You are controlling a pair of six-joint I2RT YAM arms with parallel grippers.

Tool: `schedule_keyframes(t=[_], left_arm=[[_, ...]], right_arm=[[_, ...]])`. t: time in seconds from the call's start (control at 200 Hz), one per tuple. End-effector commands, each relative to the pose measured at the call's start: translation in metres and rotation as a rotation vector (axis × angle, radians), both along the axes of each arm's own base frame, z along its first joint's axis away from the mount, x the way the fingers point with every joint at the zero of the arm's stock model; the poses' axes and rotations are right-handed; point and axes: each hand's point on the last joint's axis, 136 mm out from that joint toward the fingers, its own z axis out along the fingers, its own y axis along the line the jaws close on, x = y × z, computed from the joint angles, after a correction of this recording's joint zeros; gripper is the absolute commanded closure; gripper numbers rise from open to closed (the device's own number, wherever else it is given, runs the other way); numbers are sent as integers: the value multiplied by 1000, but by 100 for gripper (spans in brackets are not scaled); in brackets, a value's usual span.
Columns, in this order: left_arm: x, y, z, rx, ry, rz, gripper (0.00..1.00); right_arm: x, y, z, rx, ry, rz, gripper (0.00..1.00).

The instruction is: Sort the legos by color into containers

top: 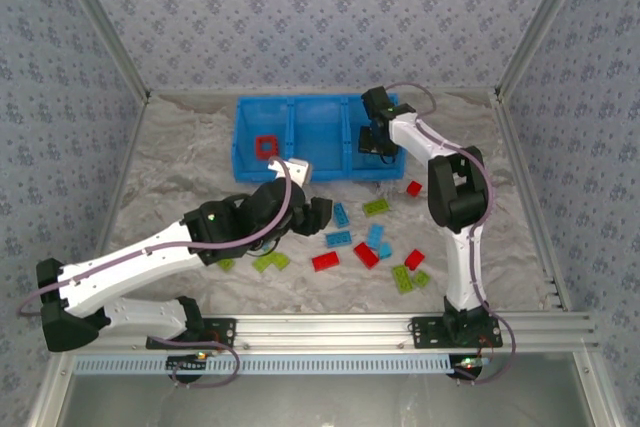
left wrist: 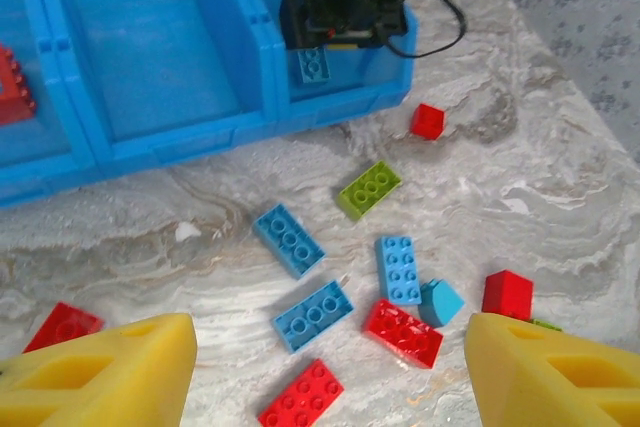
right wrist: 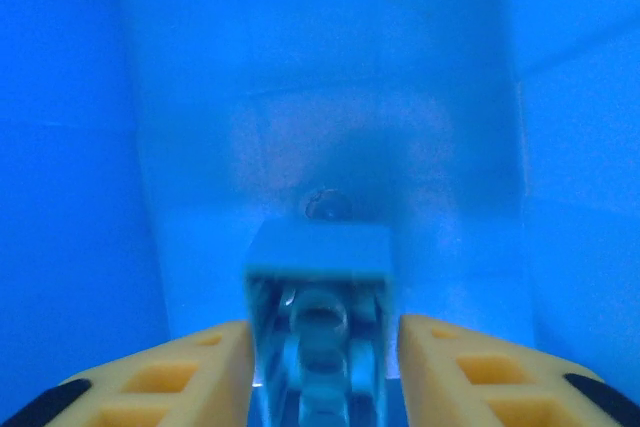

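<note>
The right gripper (right wrist: pixel 322 335) is opening around a light blue brick (right wrist: pixel 318 272), low inside the right-hand compartment of the blue bin (top: pixel 290 173), which stands at the far middle of the worktop (top: pixel 180 147); whether the brick touches the floor of the compartment cannot be told; a red square frame (top: pixel 267 147) lies in the left compartment. The left gripper (left wrist: pixel 330 342) hovers with its jaws released and wide apart above the loose bricks (left wrist: pixel 288 239), red, light blue and lime green, scattered on the worktop in front of the bin; a lime green brick (left wrist: pixel 368 189) lies near the bin's front wall, and a small red brick (left wrist: pixel 427 121) lies just off its right front corner.
</note>
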Motion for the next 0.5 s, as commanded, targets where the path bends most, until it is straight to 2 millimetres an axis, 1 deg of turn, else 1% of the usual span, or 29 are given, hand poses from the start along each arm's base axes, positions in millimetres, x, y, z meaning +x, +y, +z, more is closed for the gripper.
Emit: schedule_keyframes(t=[0.0,0.085,0.135,0.21,0.265,0.285,0.315,0.36,0.38,0.395,0.415,0.425,0.435,0.44,0.46,0.47,0.48,0.495], left_arm=[[-2,24,-12,31,37,96,28],[-4,38,-24,50,70,148,29],[-5,48,-30,55,85,196,28],[-7,76,-42,82,130,316,29],[-5,106,-60,107,203,446,28],[-6,116,-70,114,248,486,29],[-8,130,-84,117,311,541,29],[-11,148,-103,94,387,615,28],[-11,154,-110,73,412,645,28],[-12,158,-115,58,428,661,28],[-12,164,-120,32,442,686,28],[-12,167,-123,23,450,702,28],[-12,170,-126,11,455,714,28],[-12,172,-127,4,458,722,28],[-13,177,-133,-18,469,748,28],[-13,180,-135,-26,476,760,28],[-13,182,-137,-41,479,774,29],[-13,186,-141,-56,486,792,29]], right_arm=[[-1,2,7,-5,11,12,51],[0,3,15,-8,-5,18,47],[0,4,23,-9,-18,20,46],[0,3,45,-15,-62,21,46],[-2,4,74,-17,-126,25,47],[-3,4,83,-21,-149,27,46],[-6,6,103,-24,-194,34,46],[-13,9,129,-31,-260,46,45],[-18,12,137,-29,-286,58,44],[-21,15,151,-18,-323,69,44],[-27,19,163,-5,-361,89,44],[-30,21,168,0,-379,98,43],[-33,22,168,0,-383,108,43],[-35,24,174,7,-404,113,43],[-43,31,186,22,-449,141,42],[-47,34,191,30,-469,154,42],[-52,36,189,30,-473,169,42],[-60,41,198,46,-506,191,42]])
